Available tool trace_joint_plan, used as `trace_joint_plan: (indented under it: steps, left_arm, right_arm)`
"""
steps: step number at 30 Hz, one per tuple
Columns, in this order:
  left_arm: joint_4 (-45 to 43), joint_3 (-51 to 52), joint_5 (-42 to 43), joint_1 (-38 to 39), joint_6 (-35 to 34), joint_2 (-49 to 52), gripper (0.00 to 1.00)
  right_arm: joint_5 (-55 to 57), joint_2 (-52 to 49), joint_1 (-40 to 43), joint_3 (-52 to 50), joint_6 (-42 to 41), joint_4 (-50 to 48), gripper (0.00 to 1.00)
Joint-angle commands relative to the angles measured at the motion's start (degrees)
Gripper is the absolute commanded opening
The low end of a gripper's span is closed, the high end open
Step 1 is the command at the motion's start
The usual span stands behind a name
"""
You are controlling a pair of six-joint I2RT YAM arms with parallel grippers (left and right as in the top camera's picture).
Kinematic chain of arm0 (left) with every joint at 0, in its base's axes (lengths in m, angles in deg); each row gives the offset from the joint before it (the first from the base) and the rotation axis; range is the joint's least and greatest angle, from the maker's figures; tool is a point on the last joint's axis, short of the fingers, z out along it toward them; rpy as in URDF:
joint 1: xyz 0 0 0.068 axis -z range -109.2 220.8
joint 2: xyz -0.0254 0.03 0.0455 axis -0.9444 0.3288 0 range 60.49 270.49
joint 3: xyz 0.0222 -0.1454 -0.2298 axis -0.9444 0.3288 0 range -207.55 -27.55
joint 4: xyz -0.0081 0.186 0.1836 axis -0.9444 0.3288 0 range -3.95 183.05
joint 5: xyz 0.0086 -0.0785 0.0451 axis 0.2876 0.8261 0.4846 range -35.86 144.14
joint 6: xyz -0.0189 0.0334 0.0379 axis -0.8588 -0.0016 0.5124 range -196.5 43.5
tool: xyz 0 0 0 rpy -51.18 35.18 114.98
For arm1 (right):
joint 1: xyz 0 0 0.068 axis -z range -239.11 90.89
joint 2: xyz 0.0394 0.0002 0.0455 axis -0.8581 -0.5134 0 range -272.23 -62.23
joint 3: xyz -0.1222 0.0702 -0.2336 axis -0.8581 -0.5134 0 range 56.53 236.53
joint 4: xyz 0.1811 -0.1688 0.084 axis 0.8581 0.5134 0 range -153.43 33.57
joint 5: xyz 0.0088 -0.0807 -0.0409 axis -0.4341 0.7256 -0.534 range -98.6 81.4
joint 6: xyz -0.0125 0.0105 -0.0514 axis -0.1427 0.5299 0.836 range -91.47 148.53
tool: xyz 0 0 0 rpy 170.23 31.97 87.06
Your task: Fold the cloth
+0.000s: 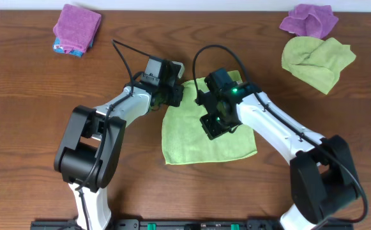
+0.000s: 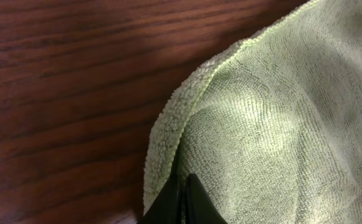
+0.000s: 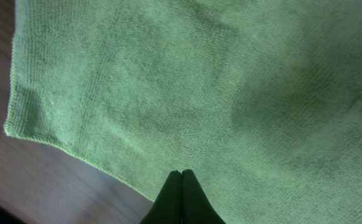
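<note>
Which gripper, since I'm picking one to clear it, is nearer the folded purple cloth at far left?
Left. The left gripper is at the far-left corner of the green cloth, toward the purple cloth; the right gripper is over the cloth's middle, farther off.

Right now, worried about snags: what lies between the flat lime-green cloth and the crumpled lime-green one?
Overhead: bare wooden table separates cloth from crumpled lime-green cloth.
</note>
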Motion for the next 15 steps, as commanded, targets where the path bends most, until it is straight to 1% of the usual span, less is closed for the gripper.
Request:
trace_joint_plan:
  steps: [1, 5, 15]
  left_arm:
    - [-0.22, -0.68, -1.97, 0.02, -0.13, 1.11, 0.06]
    - [-0.48, -0.68, -2.69, 0.02, 0.07, 1.75, 0.06]
    - [-0.92, -0.68, -3.23, 0.09, 0.94, 1.99, 0.06]
  right_arm:
    - [-0.44, 0.74, -0.87, -0.5, 0.83, -0.22, 0.02]
    - [-0.46, 0.72, -1.66, -1.16, 0.83, -0.96, 0.02]
    - [-0.55, 0.72, -3.48, -6.78, -0.37, -5.53, 0.02]
